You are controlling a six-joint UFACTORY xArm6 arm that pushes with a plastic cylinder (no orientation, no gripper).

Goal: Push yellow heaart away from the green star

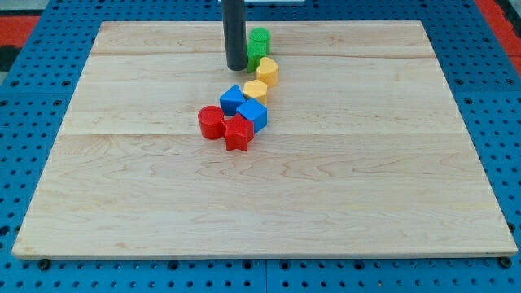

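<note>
My tip [236, 67] rests on the wooden board near the view's top centre. Just to its right a green block [260, 38] and a second green piece [254, 55] sit together; their shapes are partly hidden by the rod, so I cannot tell which is the star. A rounded yellow block, apparently the heart [267, 72], lies right below the green ones, touching or nearly touching them, a short way right of my tip. A second yellow block [256, 90] sits just below it.
Below the yellow blocks, a blue wedge-like block [232, 99], a blue cube [253, 115], a red cylinder [211, 122] and a red star [238, 133] are bunched together. The board's top edge [326, 22] is close behind the green blocks.
</note>
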